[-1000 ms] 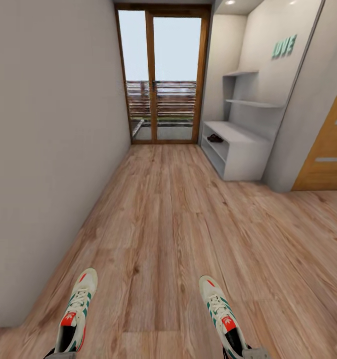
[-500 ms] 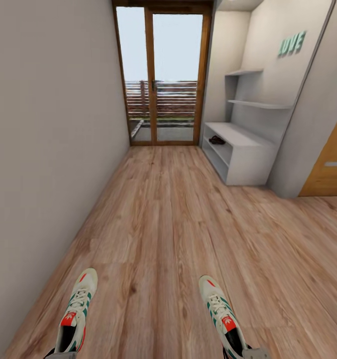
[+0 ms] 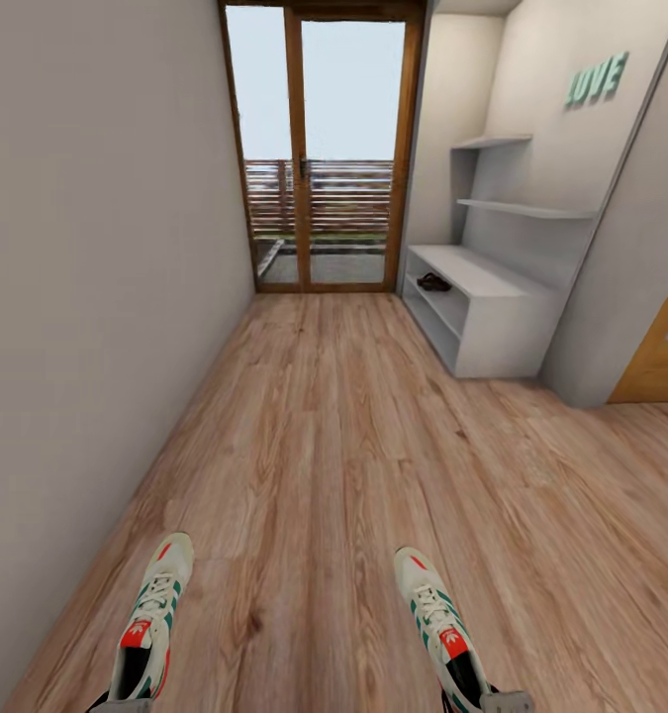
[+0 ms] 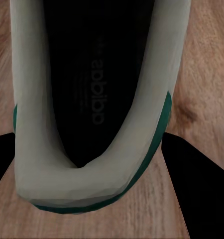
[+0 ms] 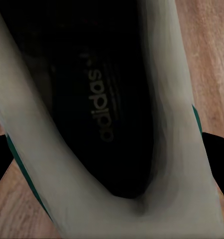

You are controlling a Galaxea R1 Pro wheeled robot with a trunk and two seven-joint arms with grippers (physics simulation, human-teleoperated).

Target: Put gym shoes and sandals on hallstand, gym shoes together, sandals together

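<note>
- Head view: two gym shoes are seen at the bottom edge, the left gym shoe and the right gym shoe, toes pointed ahead down the corridor, well apart from each other and raised over the corridor floor.
- Each shoe is carried at its heel end: a sliver of the left gripper is seen under the left shoe's heel, and a sliver of the right gripper at the right shoe's heel.
- In the left wrist view, the heel collar of the left gym shoe is seen between two dark fingers, which are pressed against its sides; the left gripper is clamped on it.
- In the right wrist view, the right gym shoe (its insole lettering readable) is likewise flanked by dark fingers, and the right gripper is closed on it.
- Ahead on the right, the hallstand is set against the wall, well away from both shoes.
- A dark pair, taken to be the sandals, is seen on its upper shelf level (too small for two to be counted with certainty).
- Two wall shelves are counted above it.
- A glazed wooden door closes the corridor's far end.
</note>
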